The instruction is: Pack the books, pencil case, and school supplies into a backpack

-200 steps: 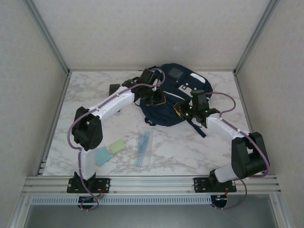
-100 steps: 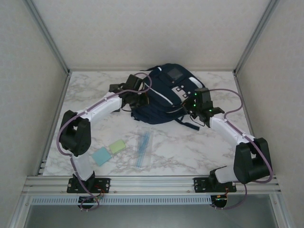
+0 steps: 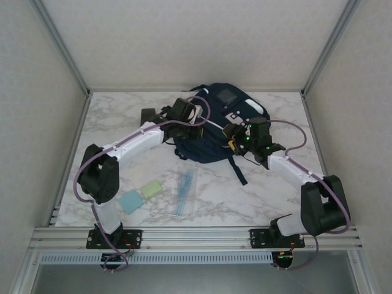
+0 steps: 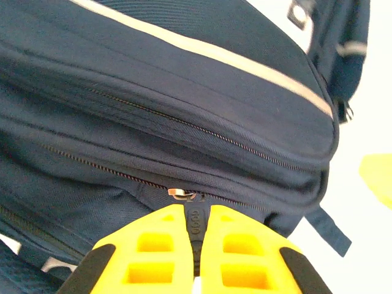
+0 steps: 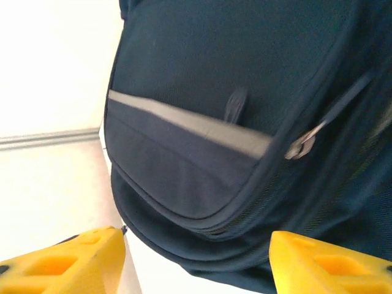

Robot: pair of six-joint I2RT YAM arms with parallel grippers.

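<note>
The navy backpack (image 3: 215, 122) lies at the back centre of the table, its white stripe (image 4: 202, 52) crossing the left wrist view. My left gripper (image 3: 190, 128) is at its left side, its yellow fingers (image 4: 150, 245) shut on a dark zipper pull (image 4: 196, 222) of the closed zipper. At the bag's right side my right gripper (image 3: 234, 136) stands open, with the bag's lower edge (image 5: 202, 202) just beyond its spread fingertips (image 5: 82, 257). A pale blue pad (image 3: 131, 201), a pale green pad (image 3: 151, 188) and a clear pencil case (image 3: 185, 191) lie on the table in front. The books are out of view.
A dark strap (image 3: 240, 173) trails from the backpack toward the front. A dark rectangular object (image 3: 147, 114) lies left of the bag. Aluminium frame rails (image 3: 70, 153) border the marble table on both sides, and a wall stands behind.
The left gripper has shifted right along the bag's left side. The right gripper has moved left, closer to the backpack. The bag and its trailing strap have shifted.
</note>
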